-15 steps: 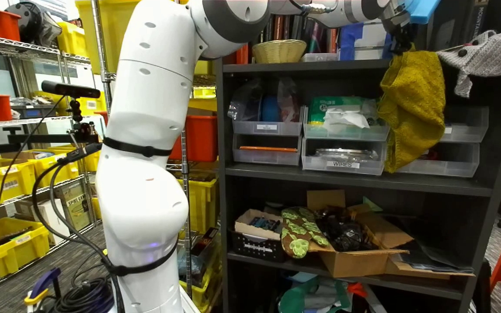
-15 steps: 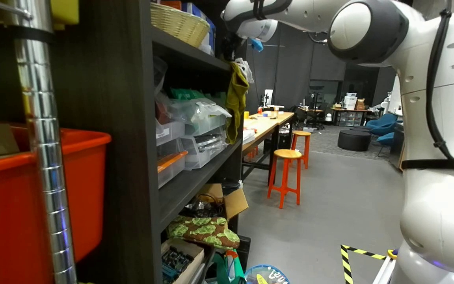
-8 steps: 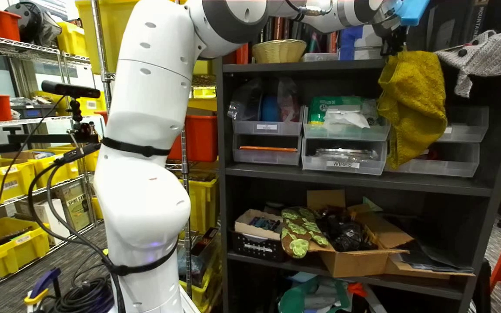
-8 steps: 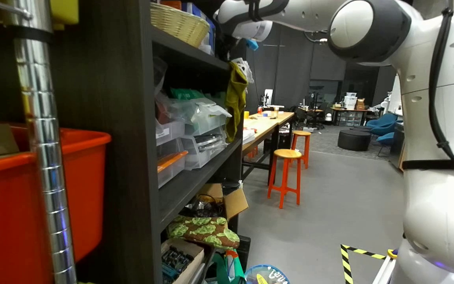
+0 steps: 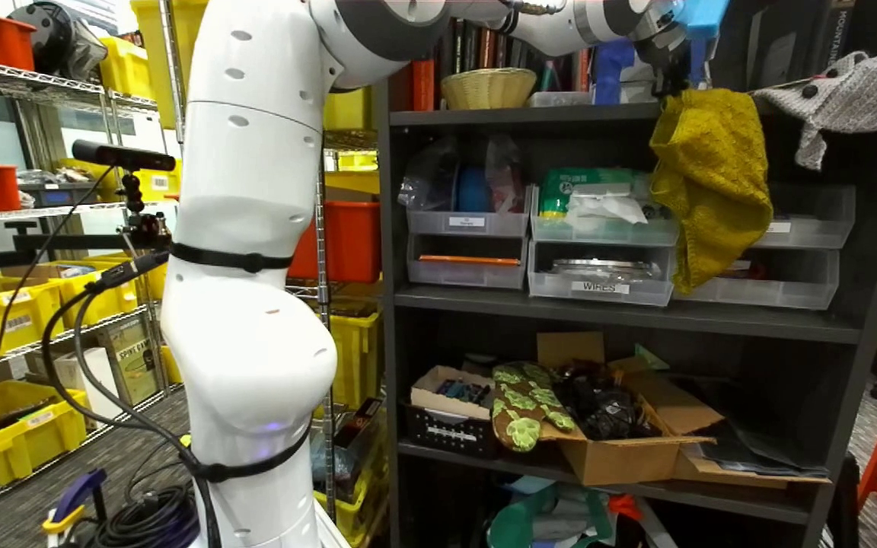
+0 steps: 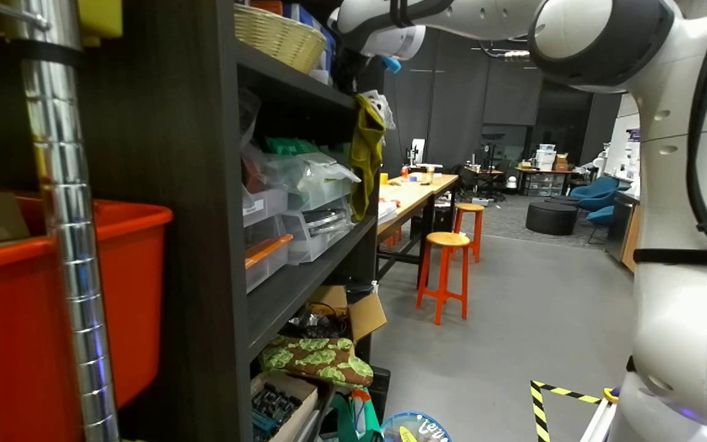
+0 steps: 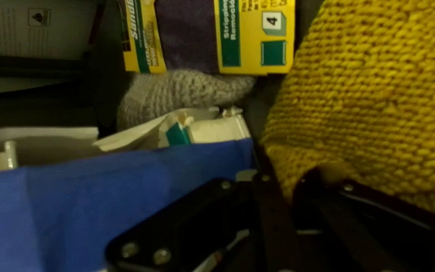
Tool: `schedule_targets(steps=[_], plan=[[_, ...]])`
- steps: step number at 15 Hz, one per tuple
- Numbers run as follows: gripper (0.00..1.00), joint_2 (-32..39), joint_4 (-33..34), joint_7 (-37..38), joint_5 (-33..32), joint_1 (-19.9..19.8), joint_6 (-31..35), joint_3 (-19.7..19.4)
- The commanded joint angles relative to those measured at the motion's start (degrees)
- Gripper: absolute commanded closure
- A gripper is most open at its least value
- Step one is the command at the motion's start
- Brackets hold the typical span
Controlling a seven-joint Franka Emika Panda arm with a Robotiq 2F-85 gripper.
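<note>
Yellow cloth [image 7: 376, 102] partly outside wrist view.

Under the outstretched robot arm [image 6: 574, 37], I see room to reach through alongside the dark shelving [image 6: 197, 245]. Higher up, a blue-covered box [image 7: 100, 192] stands just left of the pincer [image 5: 669, 88], and the mustard cloth [image 5: 712, 175] partly blocks the plastic bins [image 5: 781, 293].

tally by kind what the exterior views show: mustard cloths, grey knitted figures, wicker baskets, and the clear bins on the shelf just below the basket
Mustard cloth: 1
Grey knitted figure: 1
Wicker basket: 1
Clear bins: 6, some partly behind the cloth
Total: 9
</note>
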Motion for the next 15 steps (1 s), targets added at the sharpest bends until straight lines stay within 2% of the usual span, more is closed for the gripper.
schedule_targets(steps=[1, 7, 8, 15], plan=[[0.99, -5.7, -8.5, -1.8, -1.0, 1.6, 1.5, 1.1], [0.99, -11.4, -17.4, -4.1, -1.5, 3.0, 5.8, 2.2], [0.99, -12.2, -18.4, -4.5, -1.6, 1.5, 6.1, 4.0], [0.99, -16.7, -25.0, -7.2, -0.9, 2.2, 10.0, 5.2]])
